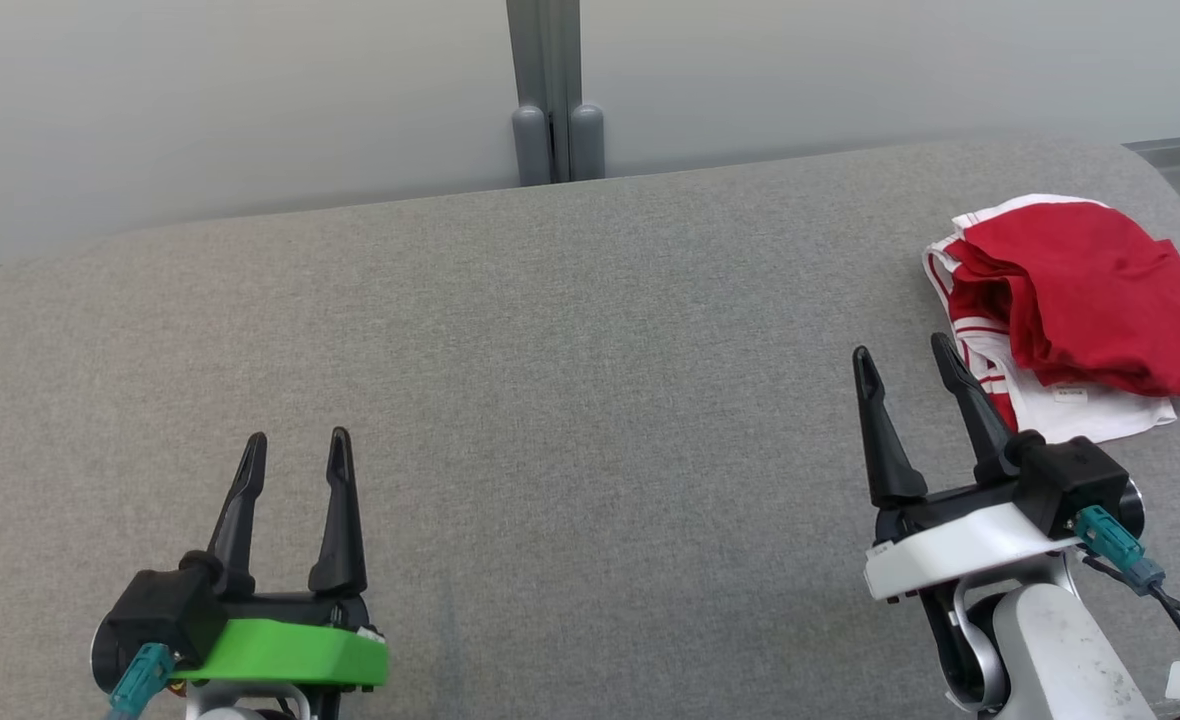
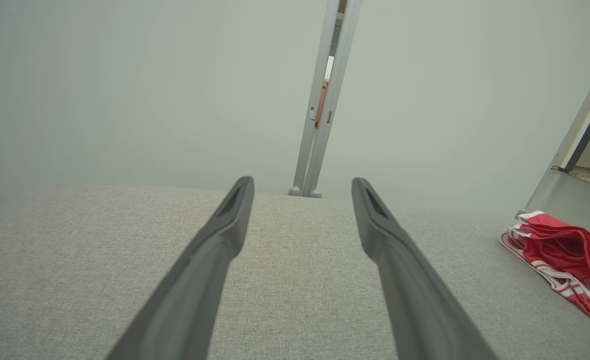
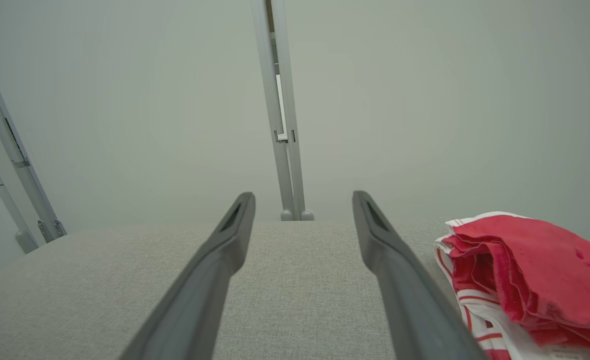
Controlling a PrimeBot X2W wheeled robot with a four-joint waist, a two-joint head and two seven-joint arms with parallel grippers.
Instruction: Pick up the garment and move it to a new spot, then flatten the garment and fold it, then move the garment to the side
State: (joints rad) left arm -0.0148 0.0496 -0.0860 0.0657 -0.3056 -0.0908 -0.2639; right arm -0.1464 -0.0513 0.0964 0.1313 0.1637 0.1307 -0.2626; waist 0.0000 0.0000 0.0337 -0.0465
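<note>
Both grippers empty, fingers spread wide.
The left gripper [image 1: 297, 435] is held over the near left part of the padded table [image 1: 590, 350], its two dark fingers [image 1: 338, 520] pointing away from the robot ahead of a green wrist mount [image 1: 280, 650]. The right gripper [image 1: 902, 345] is farther forward on the right, spread just as wide and leaning slightly left, on a white wrist mount [image 1: 950, 550] above the pale forearm [image 1: 1060, 650].

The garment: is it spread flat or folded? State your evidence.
Folded, loosely. The garment lies as a compact bundle, red layers stacked over a white striped layer, several edges showing along one side.
</note>
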